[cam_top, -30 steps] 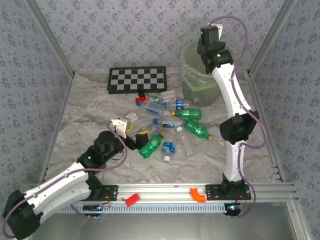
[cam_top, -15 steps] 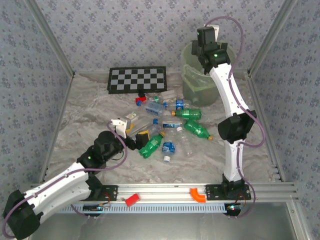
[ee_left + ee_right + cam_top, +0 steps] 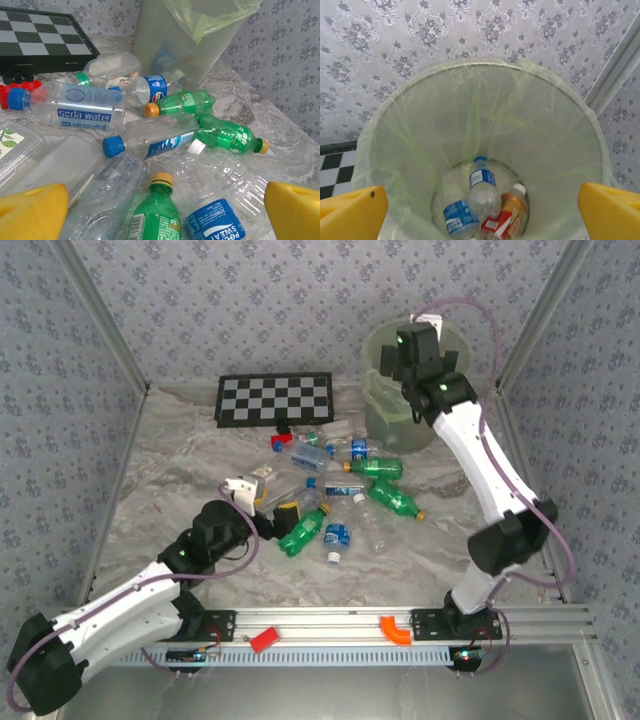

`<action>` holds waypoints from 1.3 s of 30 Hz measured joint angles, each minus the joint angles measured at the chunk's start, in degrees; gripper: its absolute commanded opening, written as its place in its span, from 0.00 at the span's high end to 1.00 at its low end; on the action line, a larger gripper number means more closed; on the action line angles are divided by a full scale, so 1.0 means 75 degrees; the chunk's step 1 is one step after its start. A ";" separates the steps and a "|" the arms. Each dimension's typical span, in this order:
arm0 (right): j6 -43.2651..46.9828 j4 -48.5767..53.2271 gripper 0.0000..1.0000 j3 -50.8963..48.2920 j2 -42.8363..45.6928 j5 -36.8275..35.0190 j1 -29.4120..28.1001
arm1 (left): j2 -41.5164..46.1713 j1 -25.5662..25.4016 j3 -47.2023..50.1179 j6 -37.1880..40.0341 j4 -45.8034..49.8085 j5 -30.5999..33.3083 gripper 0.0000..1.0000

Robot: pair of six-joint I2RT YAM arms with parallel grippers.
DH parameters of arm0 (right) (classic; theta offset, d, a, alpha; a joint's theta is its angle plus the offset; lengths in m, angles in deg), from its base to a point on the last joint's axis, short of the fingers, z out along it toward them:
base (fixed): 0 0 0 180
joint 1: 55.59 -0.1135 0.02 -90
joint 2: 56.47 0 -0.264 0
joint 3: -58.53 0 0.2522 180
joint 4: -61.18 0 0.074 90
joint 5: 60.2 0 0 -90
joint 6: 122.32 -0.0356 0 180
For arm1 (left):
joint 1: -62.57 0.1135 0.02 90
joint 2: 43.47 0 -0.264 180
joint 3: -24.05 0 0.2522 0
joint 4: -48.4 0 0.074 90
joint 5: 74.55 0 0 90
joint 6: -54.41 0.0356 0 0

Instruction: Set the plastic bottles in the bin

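Note:
Several plastic bottles (image 3: 335,490) lie in a heap mid-table, green ones with yellow caps and clear ones with blue labels. My left gripper (image 3: 275,498) hovers above the heap's near-left edge, open. A green bottle (image 3: 157,215) lies below and beyond its yellow fingers (image 3: 30,210), untouched, beside a clear blue-capped bottle (image 3: 150,140). The bin (image 3: 400,405) stands at the back right. My right gripper (image 3: 415,370) hangs open over its mouth, nothing between the fingers (image 3: 610,210). Inside the bin (image 3: 545,130) lie a clear blue-labelled bottle (image 3: 482,192) and an orange-labelled one (image 3: 507,215).
A chequered board (image 3: 275,398) lies at the back left, with a red block (image 3: 280,443) in front of it. A clear plastic tray (image 3: 15,145) rests left of the heap. Patterned walls close in three sides. Red (image 3: 263,640) and orange (image 3: 395,628) pieces sit on the front rail.
The right arm's elbow has swung down and to the right while its gripper stays over the bin. The left arm has barely moved.

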 measured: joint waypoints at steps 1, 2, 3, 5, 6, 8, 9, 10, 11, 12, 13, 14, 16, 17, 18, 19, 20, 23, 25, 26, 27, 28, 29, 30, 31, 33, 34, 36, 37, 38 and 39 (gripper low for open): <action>-0.0044 -0.0131 0.01 -0.0329 0.0286 0.0032 -0.0017 | -0.0032 0.0000 0.0000 0.0009 -0.0009 0.0032 0.00; -0.0105 -0.0283 0.01 -0.0714 0.0618 0.0087 -0.0047 | -0.0090 0.0000 0.0000 0.0032 -0.0038 0.0082 0.00; -0.0175 -0.0425 0.01 -0.1064 0.0915 0.0146 -0.0082 | -0.0175 0.0003 0.0003 0.0052 -0.0111 0.0146 0.00; -0.0315 -0.0746 0.00 -0.1798 0.1460 0.0312 -0.0131 | -0.0361 0.0003 0.0009 0.0073 -0.0233 0.0318 0.00; -0.0388 -0.0874 0.01 -0.2139 0.1693 0.0396 -0.0157 | -0.0463 0.0003 0.0009 0.0082 -0.0236 0.0399 0.00; -0.0513 -0.1125 0.01 -0.2836 0.2098 0.0554 -0.0207 | -0.0644 0.0000 0.0000 0.0085 -0.0184 0.0519 0.00; -0.0580 -0.1297 0.01 -0.3252 0.2311 0.0659 -0.0236 | -0.0737 0.0000 -0.0038 0.0079 -0.0093 0.0565 0.00; -0.0615 -0.1422 0.01 -0.3620 0.2483 0.0746 -0.0265 | -0.0825 0.0003 -0.0099 0.0079 0.0026 0.0583 0.00; -0.0662 -0.1577 0.01 -0.4030 0.2672 0.0877 -0.0297 | -0.0921 0.0003 -0.0189 0.0076 0.0160 0.0586 0.00; -0.0697 -0.1705 0.00 -0.4398 0.2827 0.0988 -0.0332 | -0.1014 0.0000 -0.0303 0.0070 0.0306 0.0586 0.00; -0.0746 -0.1830 0.01 -0.4750 0.2975 0.1119 -0.0353 | -0.1087 0.0003 -0.0420 0.0047 0.0437 0.0583 0.00; -0.0801 -0.1953 0.01 -0.5117 0.3130 0.1250 -0.0373 | -0.1174 0.0003 -0.0557 0.0032 0.0586 0.0580 0.00; -0.0871 -0.2177 0.01 -0.5729 0.3386 0.1510 -0.0411 | -0.1317 0.0000 -0.0813 -0.0017 0.0901 0.0551 0.00; -0.0912 -0.2328 0.01 -0.6053 0.3529 0.1638 -0.0431 | -0.1405 0.0000 -0.0973 -0.0038 0.1134 0.0525 0.00; -0.0941 -0.2474 0.00 -0.6388 0.3689 0.1769 -0.0458 | -0.1489 0.0003 -0.1119 -0.0055 0.1346 0.0504 0.00; -0.0968 -0.2611 0.01 -0.6630 0.3815 0.1871 -0.0481 | -0.1556 0.0000 -0.1247 -0.0079 0.1565 0.0472 0.00; -0.1000 -0.2757 0.01 -0.6927 0.3981 0.2005 -0.0516 | -0.1617 0.0000 -0.1373 -0.0099 0.1795 0.0425 0.00; -0.1116 -0.3235 0.01 -0.7685 0.4430 0.2498 -0.0583 | -0.1746 -0.0079 -0.1647 -0.0131 0.2445 0.0309 0.00; -0.1183 -0.3628 0.01 -0.8189 0.4692 0.2833 -0.0621 | -0.1880 -0.0152 -0.1743 -0.0160 0.2815 0.0251 0.00; -0.1198 -0.3832 0.01 -0.8440 0.4809 0.2967 -0.0653 | -0.1993 -0.0204 -0.1792 -0.0169 0.3025 0.0224 0.00; -0.1221 -0.4025 0.01 -0.8679 0.4908 0.3086 -0.0697 | -0.2139 -0.0262 -0.1845 -0.0178 0.3235 0.0207 0.01; -0.1236 -0.4176 0.01 -0.8886 0.4992 0.3165 -0.0729 | -0.2288 -0.0321 -0.1891 -0.0181 0.3410 0.0204 0.01; -0.1274 -0.4316 0.01 -0.9101 0.5077 0.3238 -0.0764 | -0.2439 -0.0379 -0.1941 -0.0178 0.3590 0.0207 0.03; -0.1317 -0.4465 0.01 -0.9288 0.5149 0.3305 -0.0778 | -0.2594 -0.0437 -0.1973 -0.0178 0.3736 0.0210 0.04; -0.1367 -0.4599 0.01 -0.9448 0.5214 0.3354 -0.0787 | -0.2713 -0.0475 -0.1988 -0.0160 0.3844 0.0213 0.05; -0.1443 -0.4873 0.01 -0.9769 0.5330 0.3483 -0.0787 | -0.2885 -0.0507 -0.1988 -0.0157 0.4051 0.0213 0.10; -0.1454 -0.4957 0.01 -0.9874 0.5368 0.3515 -0.0787 | -0.2932 -0.0527 -0.1988 -0.0134 0.4121 0.0213 0.14; -0.1478 -0.5135 0.00 -1.0063 0.5441 0.3555 -0.0787 | -0.3022 -0.0527 -0.1990 -0.0085 0.4199 0.0178 0.18; -0.1478 -0.5217 0.01 -1.0142 0.5476 0.3567 -0.0787 | -0.3075 -0.0530 -0.2005 -0.0067 0.4205 0.0146 0.18; -0.1478 -0.5333 0.00 -1.0249 0.5531 0.3567 -0.0787 | -0.3142 -0.0548 -0.2031 -0.0050 0.4214 0.0122 0.18; -0.1480 -0.5438 0.00 -1.0363 0.5581 0.3570 -0.0787 | -0.3235 -0.0592 -0.2072 -0.0035 0.4214 0.0122 0.19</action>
